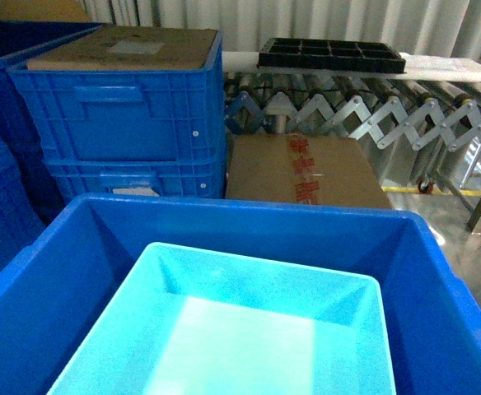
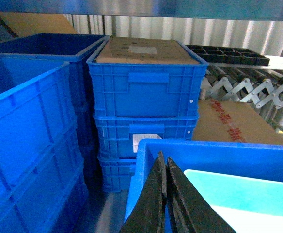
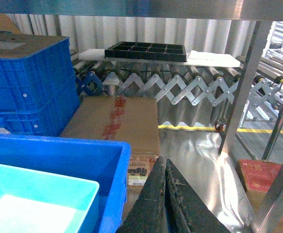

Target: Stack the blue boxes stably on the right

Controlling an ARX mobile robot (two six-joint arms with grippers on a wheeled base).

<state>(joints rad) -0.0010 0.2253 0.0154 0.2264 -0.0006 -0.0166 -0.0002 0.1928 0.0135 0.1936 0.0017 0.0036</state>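
Fingers of the left gripper [image 2: 166,194] are pressed together, holding nothing, just outside the big royal-blue plastic crate [image 2: 146,160]. Right gripper [image 3: 165,194], same deal, sits beyond that crate's right wall. The light turquoise rectangular plastic tub [image 1: 249,329] sits nested inside the crate, with a brown taped cardboard box [image 1: 306,173] behind.

A light turquoise tub [image 1: 240,329], smooth-walled and empty, sits upright inside a larger royal-blue crate [image 1: 438,271].
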